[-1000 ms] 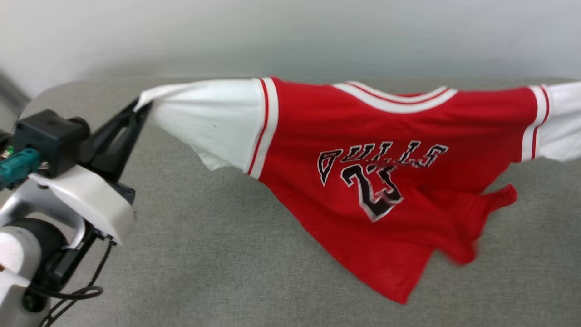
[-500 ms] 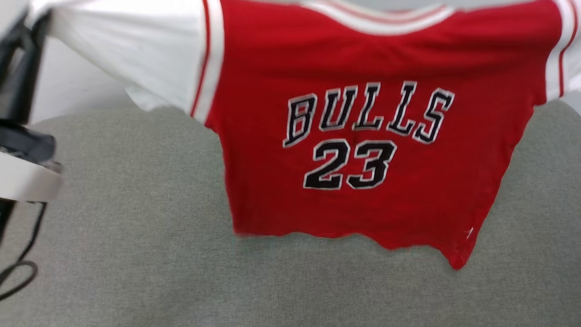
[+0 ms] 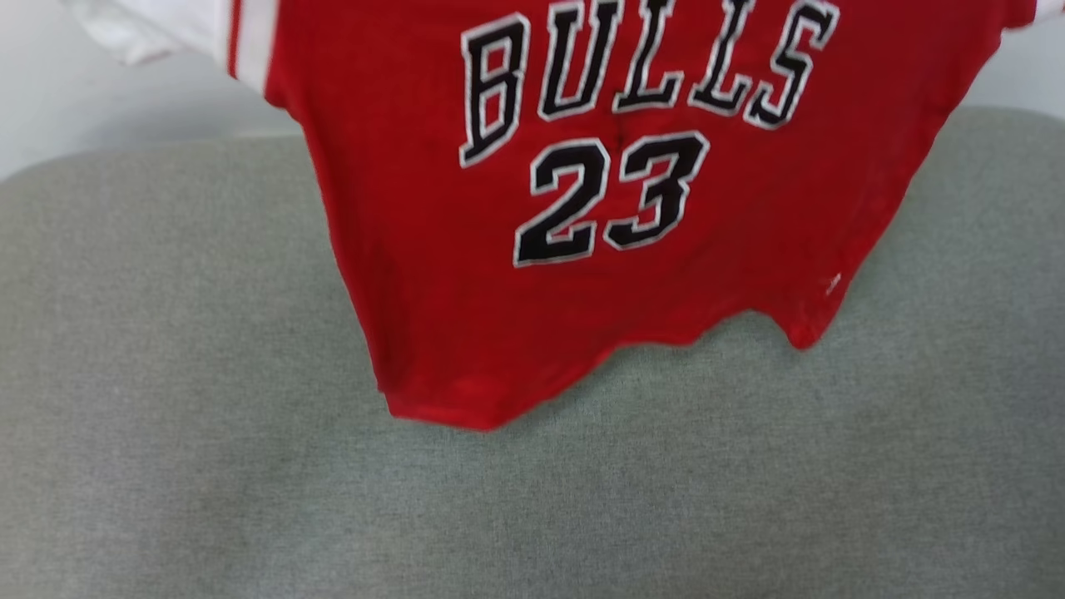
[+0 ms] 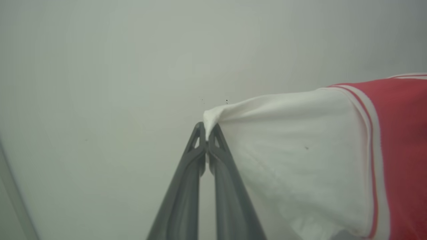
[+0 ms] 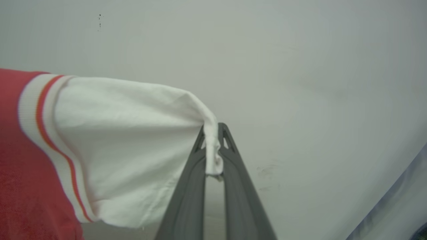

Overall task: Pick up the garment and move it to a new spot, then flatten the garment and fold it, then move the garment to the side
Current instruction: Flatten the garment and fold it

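Observation:
The garment [image 3: 582, 308], a red jersey with black "BULLS 23" print, hangs stretched in the air above the grey table top [image 3: 250, 499]; its hem dangles over the table. In the left wrist view my left gripper [image 4: 207, 133] is shut on the tip of one white sleeve [image 4: 293, 160]. In the right wrist view my right gripper [image 5: 212, 140] is shut on the tip of the other white sleeve [image 5: 133, 143], cloth bunched between its fingers. The jersey's top and collar are cut off by the head view's upper edge.
A pale wall [image 3: 83, 108] rises behind the table. The grey table top spreads wide below and in front of the hanging jersey.
The jersey has been lifted higher and now hangs straight with the print readable. My left arm and the jersey's collar have left the head view's picture.

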